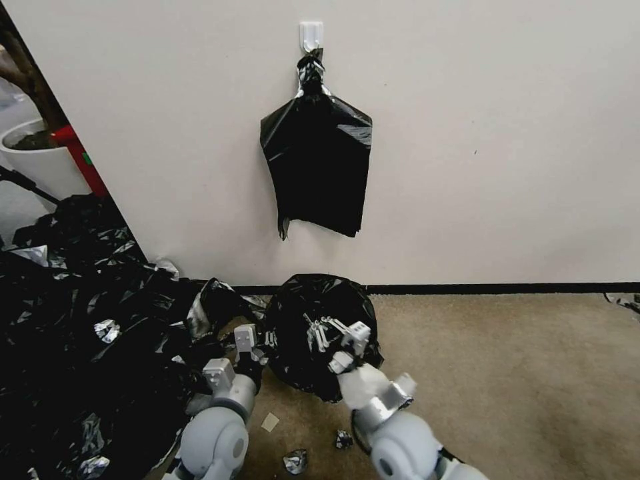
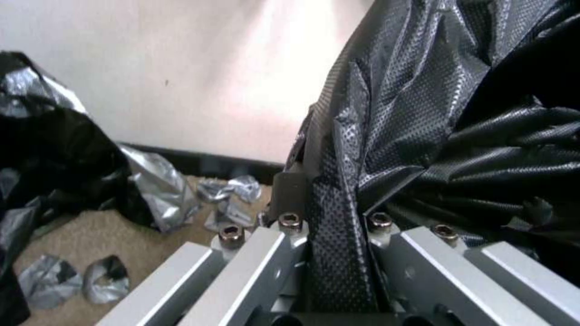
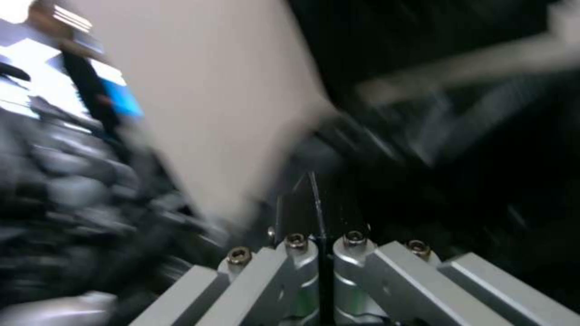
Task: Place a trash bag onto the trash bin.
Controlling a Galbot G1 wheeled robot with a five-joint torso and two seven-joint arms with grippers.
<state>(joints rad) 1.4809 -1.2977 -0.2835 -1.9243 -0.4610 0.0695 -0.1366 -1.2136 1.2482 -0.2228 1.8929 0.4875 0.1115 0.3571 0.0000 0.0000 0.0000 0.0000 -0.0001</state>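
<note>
Black trash bag point(image 1: 320, 333), two grippers

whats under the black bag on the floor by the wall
The trash bag is draped over something rounded by the wall; no part of what it covers shows. The left tool pinches a fold of it.

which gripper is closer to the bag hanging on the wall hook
Right, narrowly. The right gripper sits almost under the hanging bag; the left gripper lies further left. Both are far below it.
</note>
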